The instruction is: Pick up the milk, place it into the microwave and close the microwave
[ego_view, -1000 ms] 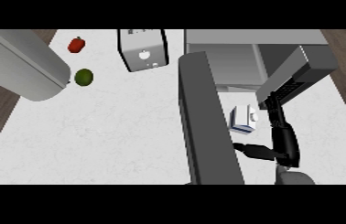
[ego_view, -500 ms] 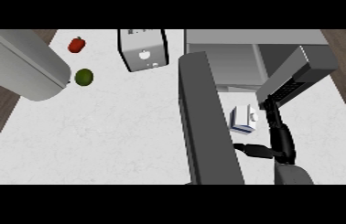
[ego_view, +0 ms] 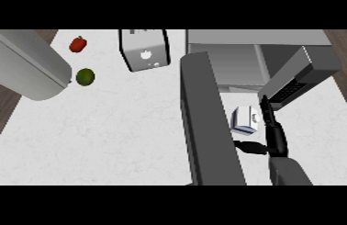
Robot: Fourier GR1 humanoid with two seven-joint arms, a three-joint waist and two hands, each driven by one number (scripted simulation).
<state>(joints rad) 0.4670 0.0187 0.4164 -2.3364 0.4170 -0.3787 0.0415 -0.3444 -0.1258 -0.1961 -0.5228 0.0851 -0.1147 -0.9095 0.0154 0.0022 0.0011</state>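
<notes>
The milk (ego_view: 244, 119), a small white carton with a blue band, stands on the white counter (ego_view: 122, 137) just right of the microwave's open door (ego_view: 203, 123), a long grey slab swung toward me. The microwave (ego_view: 237, 59) sits at the back right, with its dark control panel (ego_view: 298, 81) on the right. My right hand (ego_view: 273, 133) is at the carton's right side, fingers straight along it. Its thumb (ego_view: 248, 146) is spread below the carton. My left hand does not show.
A grey cylinder stands in the upper left corner. A silver toaster (ego_view: 143, 49) stands at the back middle. A red pepper (ego_view: 78, 44) and a green round fruit (ego_view: 85, 76) lie left of it. The counter's left edge meets dark wood (ego_view: 8, 109).
My right hand has edged slightly left toward the carton. The milk and the door have not moved.
</notes>
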